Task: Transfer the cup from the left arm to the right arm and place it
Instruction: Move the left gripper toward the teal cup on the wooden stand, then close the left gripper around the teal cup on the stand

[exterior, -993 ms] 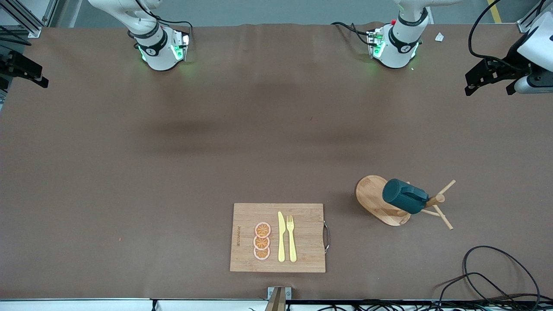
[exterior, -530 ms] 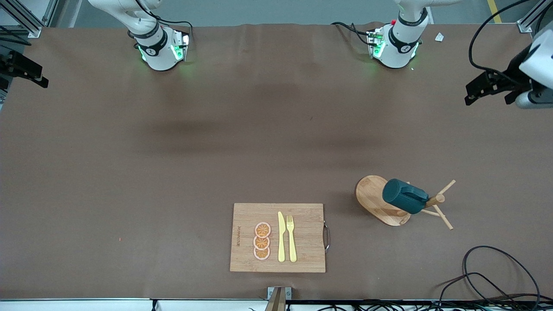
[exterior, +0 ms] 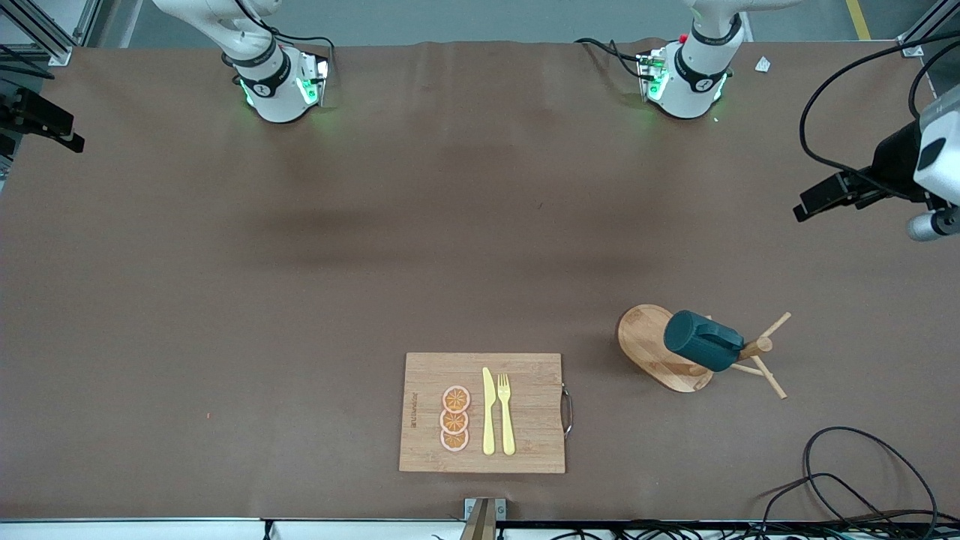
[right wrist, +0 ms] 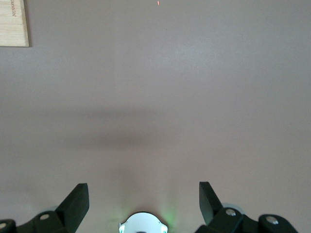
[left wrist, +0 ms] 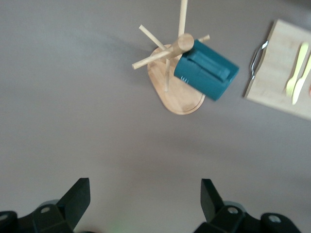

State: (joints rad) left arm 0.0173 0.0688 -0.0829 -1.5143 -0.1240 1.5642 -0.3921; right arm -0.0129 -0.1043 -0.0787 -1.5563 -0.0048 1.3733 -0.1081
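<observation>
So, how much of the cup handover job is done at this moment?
Nothing is finished yet. The cup hangs on the wooden peg rack, untouched. In hand: the left gripper is open, up over bare table at the left arm's end, with the cup in its wrist view. The right gripper waits open over bare table. Left: grasp, handover, placing.

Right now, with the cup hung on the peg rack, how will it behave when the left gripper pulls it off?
The cup looks rigid and smooth-sided, so it may slip in the open left gripper. It hangs tilted on the peg rack, so a sideways pull could tip the light-looking rack. Set on its side, it would likely roll.
</observation>
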